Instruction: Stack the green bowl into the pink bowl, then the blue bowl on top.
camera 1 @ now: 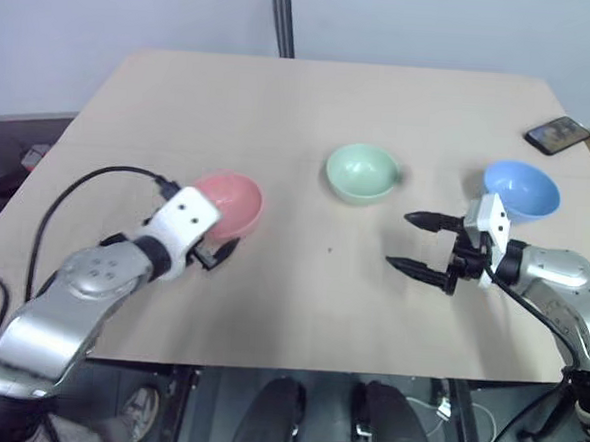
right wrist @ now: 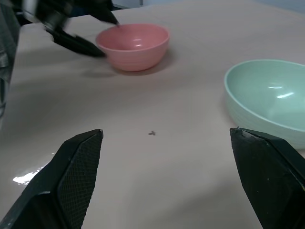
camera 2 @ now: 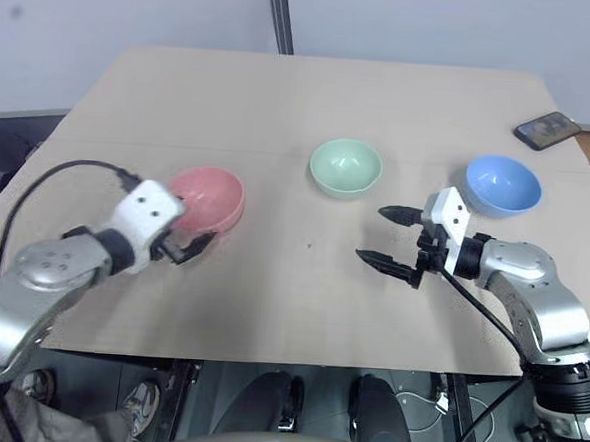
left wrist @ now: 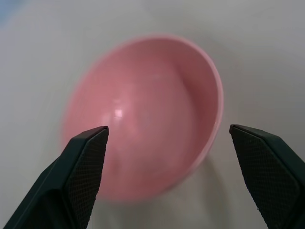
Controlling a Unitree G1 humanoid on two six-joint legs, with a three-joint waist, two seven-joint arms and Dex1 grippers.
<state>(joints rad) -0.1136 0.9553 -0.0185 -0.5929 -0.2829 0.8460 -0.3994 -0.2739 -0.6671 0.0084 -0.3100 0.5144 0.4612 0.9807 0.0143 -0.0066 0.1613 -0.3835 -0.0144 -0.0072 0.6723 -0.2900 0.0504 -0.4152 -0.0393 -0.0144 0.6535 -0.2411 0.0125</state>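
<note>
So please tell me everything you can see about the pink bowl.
The small round salmon-pink plastic bowl looks plain, smooth and slightly glossy, with a thin rim and a small highlight inside. It is empty and stands upright on the light tan table, toward the robot's left, apart from the green and blue bowls. The left gripper is open, its black fingers spread on either side of the near rim. Whether they touch the bowl cannot be told.

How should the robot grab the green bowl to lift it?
Probably by the rim of the green bowl: it sits upright with smooth round sides, so one finger goes inside and one outside. The open right gripper is nearest and could reach the rim on its side, coming from above.
</note>
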